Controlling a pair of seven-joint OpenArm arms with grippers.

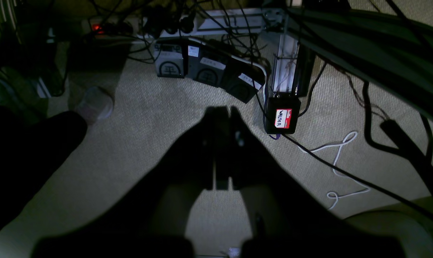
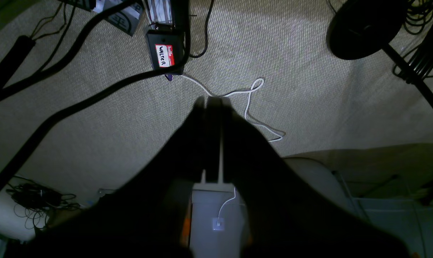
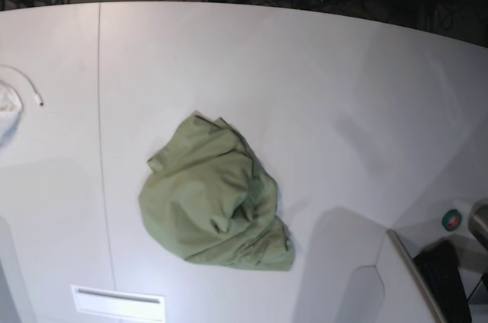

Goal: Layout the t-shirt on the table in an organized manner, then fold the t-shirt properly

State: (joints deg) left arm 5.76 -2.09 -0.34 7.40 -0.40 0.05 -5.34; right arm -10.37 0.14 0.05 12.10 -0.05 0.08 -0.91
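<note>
Both claws hang off the table, pointed down at carpet, and the left one appears at the top edge of the base view. Seen from its own wrist camera, the left gripper [image 1: 221, 111] has its jaws pressed together on nothing, with only a thin slit of light between them. Likewise the right gripper [image 2: 212, 102] is closed and empty, its tips over a loose white cable [image 2: 254, 107] on the floor.

Largest in the base view is the table [image 3: 320, 87], a broad white top with a dark seam line [image 3: 101, 132] running from 12 to 6 o'clock on its left part. On it, slightly left of middle and toward the near edge, lies the t-shirt [image 3: 217, 201] in a crumpled heap. Its long axis runs roughly from 11 o'clock to 5 o'clock, with the bulkier folds bunched at the 5 o'clock end.

Which arm is nearer cannot be told, since no arm shows above the table. The heap sitting left of centre suggests the right arm, on that side, has the shorter reach, though spreading the shirt probably needs both.

A white cloth [image 3: 9, 113] with a cord [image 3: 30, 83] sits at 9 o'clock, well apart from the shirt.
</note>
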